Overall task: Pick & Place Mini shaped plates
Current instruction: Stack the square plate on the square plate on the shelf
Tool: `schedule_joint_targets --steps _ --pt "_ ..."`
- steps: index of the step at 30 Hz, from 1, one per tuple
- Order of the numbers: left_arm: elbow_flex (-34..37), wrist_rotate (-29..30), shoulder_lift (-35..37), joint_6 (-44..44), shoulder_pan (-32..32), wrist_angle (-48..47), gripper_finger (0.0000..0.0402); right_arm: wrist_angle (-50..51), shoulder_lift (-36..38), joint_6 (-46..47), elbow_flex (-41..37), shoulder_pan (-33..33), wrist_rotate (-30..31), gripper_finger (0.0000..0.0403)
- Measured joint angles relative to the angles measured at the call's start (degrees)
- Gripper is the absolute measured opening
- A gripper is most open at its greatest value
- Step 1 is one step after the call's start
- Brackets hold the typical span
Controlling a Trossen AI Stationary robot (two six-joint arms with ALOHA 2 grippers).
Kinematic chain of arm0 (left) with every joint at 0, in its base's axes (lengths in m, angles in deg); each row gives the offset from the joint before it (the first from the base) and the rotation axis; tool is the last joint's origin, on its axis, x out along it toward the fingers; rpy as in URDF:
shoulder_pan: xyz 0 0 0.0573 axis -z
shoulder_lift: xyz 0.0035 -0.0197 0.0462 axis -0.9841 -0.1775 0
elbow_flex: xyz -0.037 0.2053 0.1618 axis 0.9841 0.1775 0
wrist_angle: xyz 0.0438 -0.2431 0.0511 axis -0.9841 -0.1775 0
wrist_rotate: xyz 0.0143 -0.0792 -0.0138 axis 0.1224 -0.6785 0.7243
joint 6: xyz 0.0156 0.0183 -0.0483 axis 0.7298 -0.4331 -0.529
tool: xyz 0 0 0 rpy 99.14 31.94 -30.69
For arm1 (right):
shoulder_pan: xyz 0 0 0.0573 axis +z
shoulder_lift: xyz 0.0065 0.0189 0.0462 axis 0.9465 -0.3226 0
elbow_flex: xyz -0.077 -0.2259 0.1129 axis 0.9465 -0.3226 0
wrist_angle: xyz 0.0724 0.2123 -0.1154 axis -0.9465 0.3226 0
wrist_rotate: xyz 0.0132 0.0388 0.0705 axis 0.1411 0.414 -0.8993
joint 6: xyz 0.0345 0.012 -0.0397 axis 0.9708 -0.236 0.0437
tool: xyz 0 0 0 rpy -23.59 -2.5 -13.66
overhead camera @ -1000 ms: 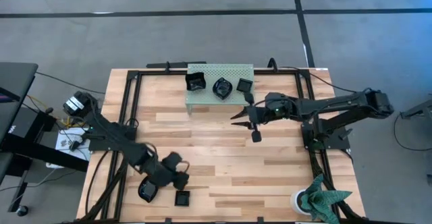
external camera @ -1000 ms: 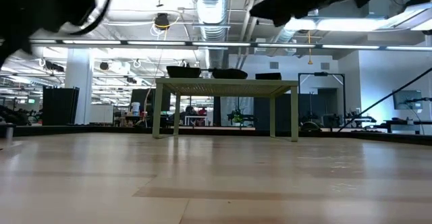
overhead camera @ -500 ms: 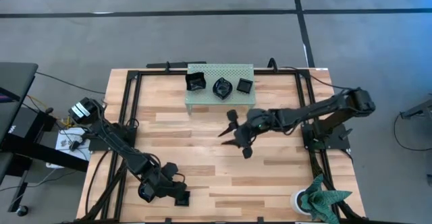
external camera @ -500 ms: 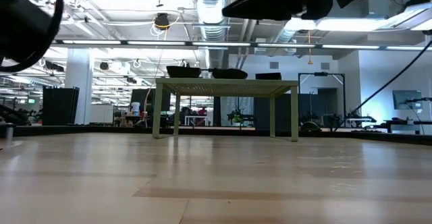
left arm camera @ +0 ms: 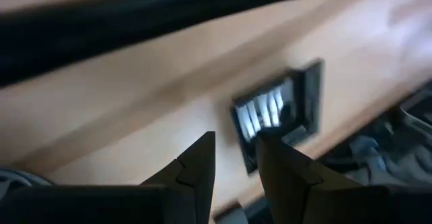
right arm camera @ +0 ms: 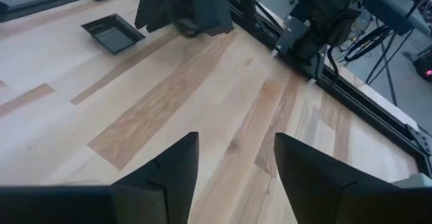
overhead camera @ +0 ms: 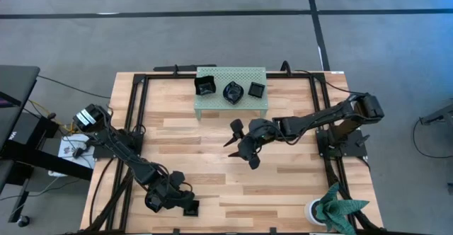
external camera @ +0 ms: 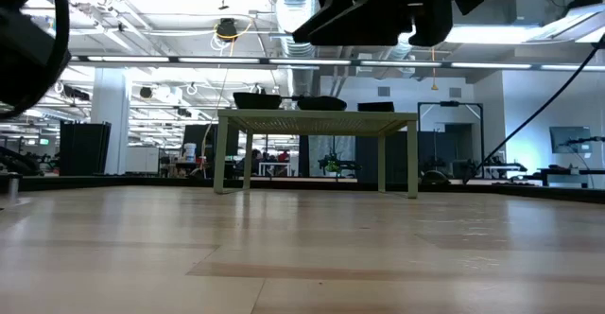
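My left gripper [left arm camera: 233,160], slightly parted and empty, hovers beside the small glossy black square plate [left arm camera: 280,109]. My right gripper [overhead camera: 241,141] gapes empty near the pale green perforated rack [overhead camera: 231,104]. Closing off-centre could skid that plate off the table.

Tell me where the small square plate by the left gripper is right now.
In the high view, the square plate lies at the table's near edge, left of centre, right beside the left gripper.

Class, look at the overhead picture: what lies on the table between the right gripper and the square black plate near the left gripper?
Nothing: in the high view only bare wood separates the open right gripper from the square plate beside the left gripper; the right wrist view agrees.
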Motion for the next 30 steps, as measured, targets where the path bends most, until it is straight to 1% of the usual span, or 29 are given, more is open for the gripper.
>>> schedule_joint_targets --steps 6,11,14,19,21,23,26,28,30 --pt "0.0 0.0 -3.6 0.2 0.0 3.9 0.0108 0.5 0.4 0.0 0.0 -0.1 0.0 0.0183" --pt "0.0 0.0 -4.5 1.0 0.0 4.0 0.0099 0.5 0.4 0.0 0.0 -0.1 0.0 0.018" --pt "0.0 0.5 -4.5 2.5 0.0 4.0 0.0078 0.5 0.4 0.0 0.0 -0.1 -0.2 0.018" --pt "0.0 2.2 -4.5 2.7 -0.1 4.9 0.0019 1.5 0.4 0.0 0.0 0.0 -0.2 0.0174" --pt "0.0 3.8 -4.4 2.6 -0.6 6.3 0.0008 1.9 0.4 0.0 0.0 0.1 -0.3 0.0168" --pt "0.0 5.4 -4.2 2.9 -1.8 8.2 0.0009 2.5 0.4 0.1 0.0 0.4 -0.9 0.0159" --pt "0.0 8.7 -2.9 5.2 -4.7 9.7 0.0009 3.1 0.4 0.1 -0.2 1.2 -5.1 0.0144" --pt "0.0 9.4 -1.4 8.0 -7.1 9.5 0.0007 3.6 0.4 0.0 -0.3 1.9 -8.0 0.0134" --pt "0.0 9.4 -0.2 12.3 -10.0 9.5 0.0007 4.3 0.4 0.0 -0.4 3.1 -8.2 0.0124"
